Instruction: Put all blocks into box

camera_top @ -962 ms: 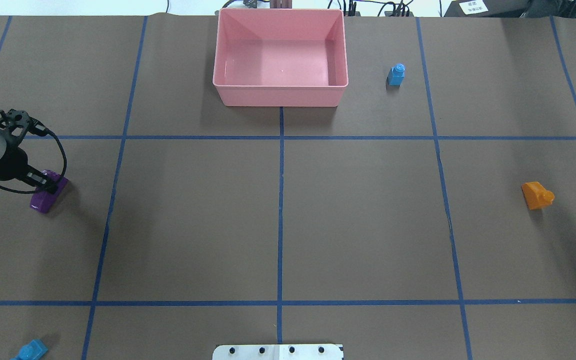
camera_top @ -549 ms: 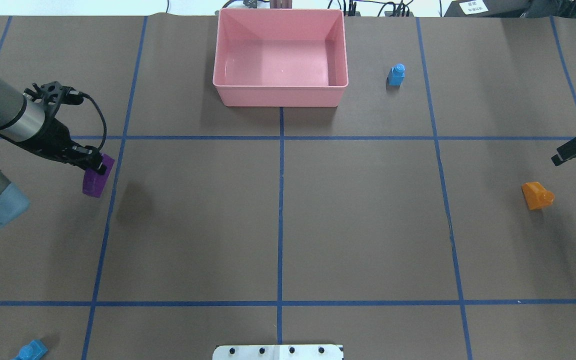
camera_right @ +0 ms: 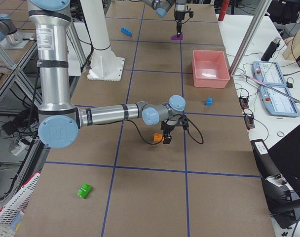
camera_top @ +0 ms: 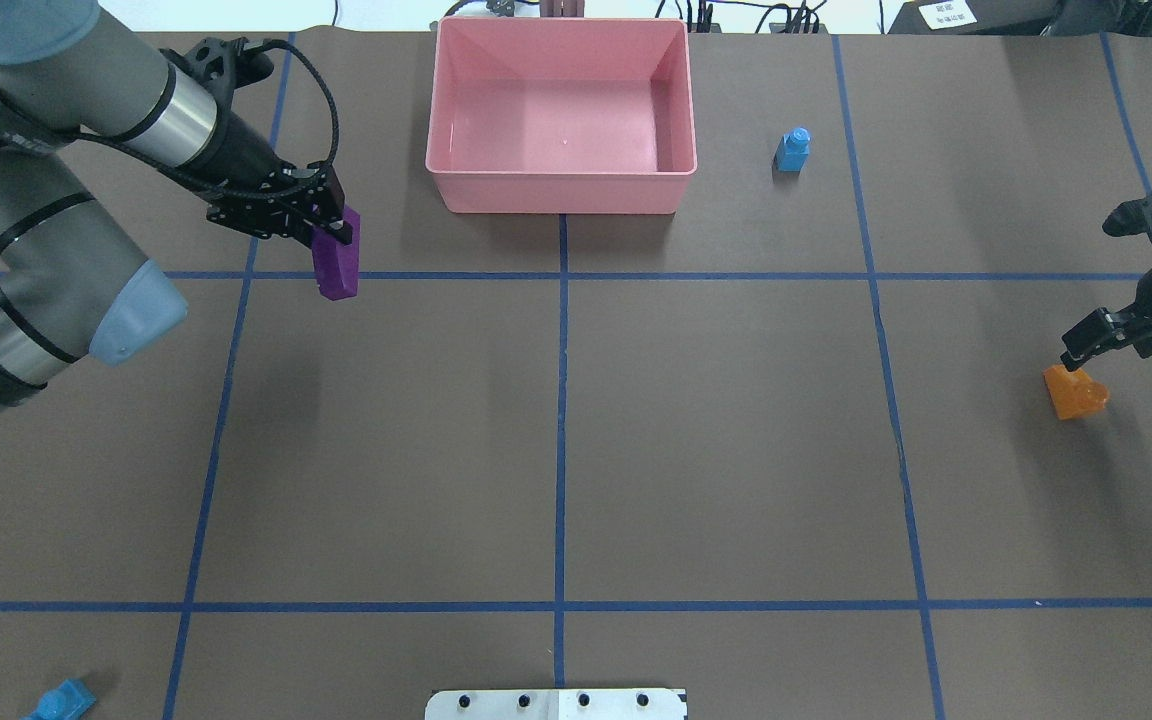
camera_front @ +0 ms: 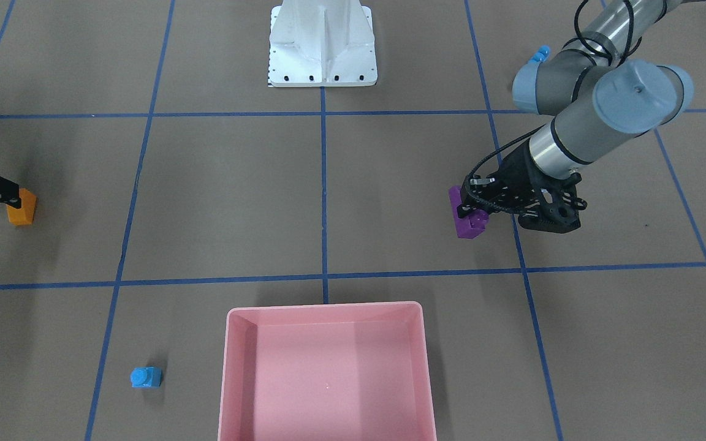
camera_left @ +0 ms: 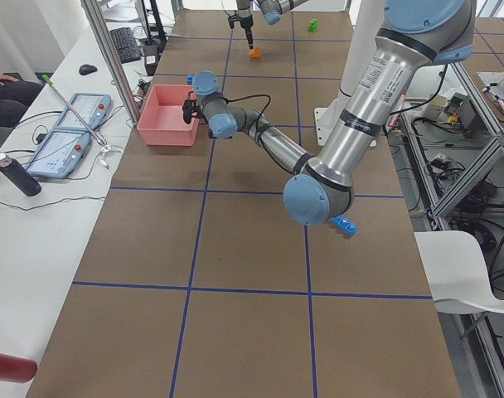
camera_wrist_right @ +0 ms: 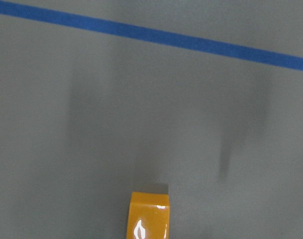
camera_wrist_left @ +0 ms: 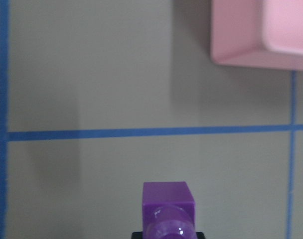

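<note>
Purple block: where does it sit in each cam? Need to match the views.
Front-facing: purple block right of centre.
Overhead: upper left, just left of the pink box.
Exterior left: too small to make out.
Exterior right: top centre.
Left wrist: bottom centre.
Right wrist: not in it.
Landmark: pink box, in every view but the right wrist.

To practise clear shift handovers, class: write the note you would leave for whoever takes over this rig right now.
Left gripper: shut on the purple sloped block, lifted, short of the pink box.
Right gripper: low beside the orange block, which lies on the table; open.
Also on the table: small blue block beside the box, long blue block on the robot's left, green block at the table's right end.
Done: no block in the box. Left: all five.
</note>
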Motion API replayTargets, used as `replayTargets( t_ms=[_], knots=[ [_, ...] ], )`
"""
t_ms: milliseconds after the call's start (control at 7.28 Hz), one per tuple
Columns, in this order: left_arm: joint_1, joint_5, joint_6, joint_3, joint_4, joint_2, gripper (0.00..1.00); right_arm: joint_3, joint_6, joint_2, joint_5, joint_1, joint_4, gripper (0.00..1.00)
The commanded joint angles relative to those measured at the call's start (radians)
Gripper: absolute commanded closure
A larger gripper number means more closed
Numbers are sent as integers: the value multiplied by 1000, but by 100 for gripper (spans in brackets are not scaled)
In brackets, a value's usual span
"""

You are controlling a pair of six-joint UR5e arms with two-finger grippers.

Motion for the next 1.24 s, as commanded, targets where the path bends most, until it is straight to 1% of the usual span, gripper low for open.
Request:
replayTargets(
  t_ms=[0, 137, 275, 412, 549, 687, 824, 962, 1099],
  knots=[
    [0, 55, -123, 144, 4, -195, 100, -10, 38, 2, 18, -11, 0, 0],
    [2, 55, -126, 187, 4, -240, 100, -17, 36, 2, 15, -43, 0, 0],
    [5, 70, -147, 261, 2, -304, 100, -20, 38, 2, 16, -53, 0, 0],
    [22, 119, -154, 349, -2, -381, 100, -19, 38, 0, 16, -62, 2, 0],
    [40, 182, -155, 416, -13, -430, 100, -19, 39, 0, 16, -67, 2, 29],
    [68, 261, -155, 495, -28, -474, 100, -11, 39, 0, 15, -67, 2, 99],
    [94, 333, -157, 564, -111, -493, 100, -8, 38, 2, 15, -65, 2, 100],
    [95, 343, -157, 617, -142, -510, 88, 9, 38, 5, 15, -65, 2, 100],
    [95, 383, -155, 661, -186, -513, 25, 36, 42, 9, 13, -65, 2, 100]
  ],
)
